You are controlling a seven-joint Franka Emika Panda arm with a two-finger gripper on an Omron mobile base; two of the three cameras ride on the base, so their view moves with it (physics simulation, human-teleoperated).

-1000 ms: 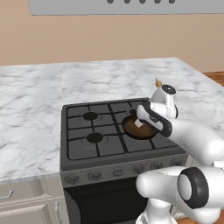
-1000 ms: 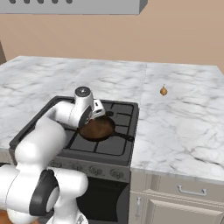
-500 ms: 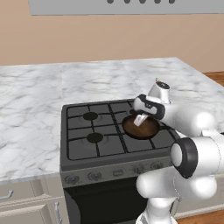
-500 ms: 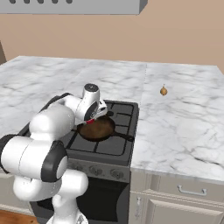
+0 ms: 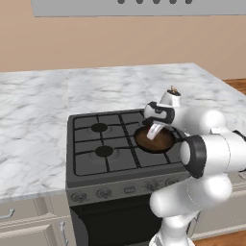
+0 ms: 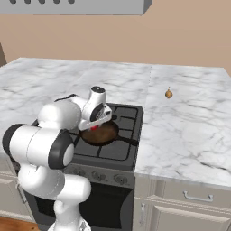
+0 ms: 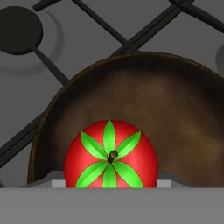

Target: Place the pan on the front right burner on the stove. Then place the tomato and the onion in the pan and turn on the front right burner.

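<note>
The dark brown pan sits on the stove at the front right, hiding the front right burner under it. Its thin black handle points toward the counter on the right. My gripper hangs just over the pan, shut on the red tomato. In the hand view the tomato's green top faces the camera over the pan's near half. The tan onion lies on the marble counter, to the right of the stove and further back.
Black grates and the left burners lie beside the pan. A row of knobs runs along the stove front. Marble counter spreads on both sides. A range hood hangs above.
The arm's elbow has risen and the hand has edged slightly left over the pan, with the tomato still in its grip. Pan and onion have stayed put.
</note>
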